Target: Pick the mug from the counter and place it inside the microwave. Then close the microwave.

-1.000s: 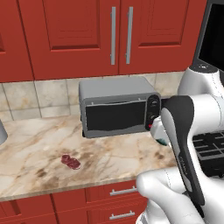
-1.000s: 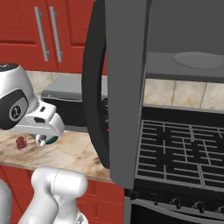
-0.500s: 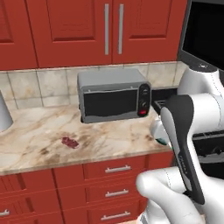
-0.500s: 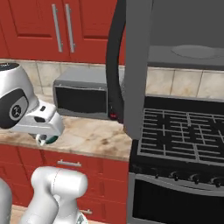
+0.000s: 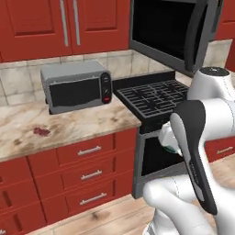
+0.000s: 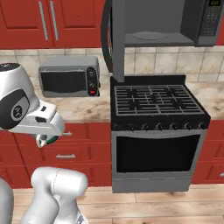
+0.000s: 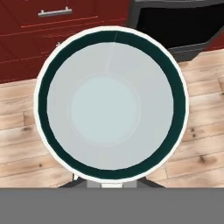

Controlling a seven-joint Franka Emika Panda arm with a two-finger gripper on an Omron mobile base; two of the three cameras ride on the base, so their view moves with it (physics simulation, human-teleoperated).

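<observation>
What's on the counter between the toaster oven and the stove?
Nothing: in the right base view the toaster oven and stove are separated by a bare strip of counter.

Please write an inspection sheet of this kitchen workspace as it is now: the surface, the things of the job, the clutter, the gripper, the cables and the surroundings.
Surface: counter, beige marbled stone on red drawers; a small red stain or scrap lies near its front.
Job's things: mug, held off the counter over the wooden floor, seen from above into its white inside; microwave mounted above the stove, door open, inside bare.
Clutter: toaster oven on the counter by the wall.
Gripper: gripper shut on the mug, low in front of the drawers.
Cables: nothing seen.
Surroundings: stove with black grates, oven below; red cabinets above; tiled backsplash.
</observation>
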